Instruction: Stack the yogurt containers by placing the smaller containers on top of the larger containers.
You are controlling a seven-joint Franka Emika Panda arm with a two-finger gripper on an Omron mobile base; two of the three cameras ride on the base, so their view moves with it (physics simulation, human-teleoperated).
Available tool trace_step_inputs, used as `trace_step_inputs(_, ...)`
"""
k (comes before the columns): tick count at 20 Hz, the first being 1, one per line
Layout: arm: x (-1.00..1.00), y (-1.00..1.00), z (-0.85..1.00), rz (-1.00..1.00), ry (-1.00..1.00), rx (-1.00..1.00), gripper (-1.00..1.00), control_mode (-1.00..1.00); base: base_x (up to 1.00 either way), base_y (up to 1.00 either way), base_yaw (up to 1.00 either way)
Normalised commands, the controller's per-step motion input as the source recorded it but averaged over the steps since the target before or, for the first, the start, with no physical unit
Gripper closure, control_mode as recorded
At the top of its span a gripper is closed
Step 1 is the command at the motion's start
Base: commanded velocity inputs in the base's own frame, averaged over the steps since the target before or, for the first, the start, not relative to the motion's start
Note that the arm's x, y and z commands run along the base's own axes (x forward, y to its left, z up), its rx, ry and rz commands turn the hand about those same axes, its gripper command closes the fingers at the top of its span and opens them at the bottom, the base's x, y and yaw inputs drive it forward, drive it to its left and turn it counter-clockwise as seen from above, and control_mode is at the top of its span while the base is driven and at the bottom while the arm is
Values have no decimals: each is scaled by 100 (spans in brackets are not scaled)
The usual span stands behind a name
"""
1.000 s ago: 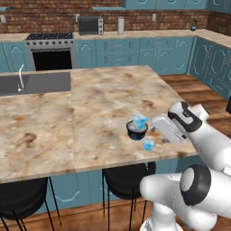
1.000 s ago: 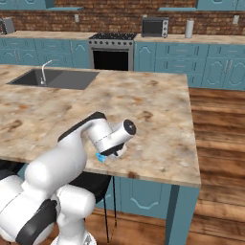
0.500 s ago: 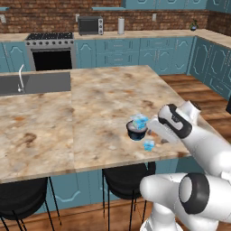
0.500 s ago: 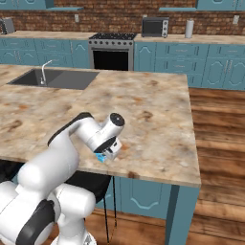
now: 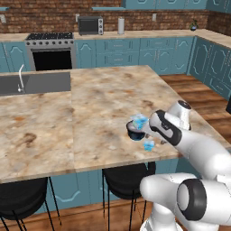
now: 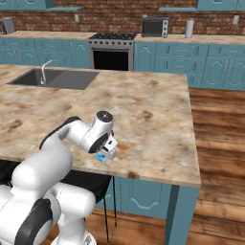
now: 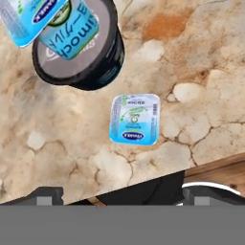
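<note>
Item: small light-blue translucent yogurt cup with a printed whitish foil top (image 7: 134, 119), standing alone on the mottled beige stone tabletop (image 5: 90, 117), near the front edge. In the hand view you see it from straight above, almost centred, just ahead of the two dark fingertips at the bottom of the picture. Its top is a rounded square, so neither axis is clearly longer; its sides sit a little turned against the line between the fingertips.

Item: squat round dark navy tub with a pale grey top (image 7: 91, 67), just beyond the loose cup and apart from it. A second light-blue yogurt cup (image 7: 69, 28) already rests on its lid. A third blue cup face (image 7: 31, 14) overlaps at the view's upper corner; you cannot tell from here how it sits.

Item: gripper (image 5: 145, 131), hovering over the cups at the tabletop's front edge, jaws spread wide, nothing between them.

Relation to mind: the loose cup lies a little ahead of your fingertips, on the near side of the tub. Judged from this, you need to shift across to the cup as you descend, with perhaps a slight wrist turn to square the jaws to the cup's flat sides.
</note>
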Motion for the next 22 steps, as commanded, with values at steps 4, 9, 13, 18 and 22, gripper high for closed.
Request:
trace_step_inputs(4,0,0,-18,0,0,-7,-100,-100,0,0,0)
trace_step_inputs(9,0,0,-18,0,0,-8,-100,-100,0,0,0)
trace_step_inputs(13,5,0,-14,0,1,-9,-100,-100,0,0,0)
trace_step_inputs(18,10,0,-9,0,1,-7,-100,-100,0,0,0)
trace_step_inputs(22,13,0,-4,0,2,-6,-100,-100,0,0,0)
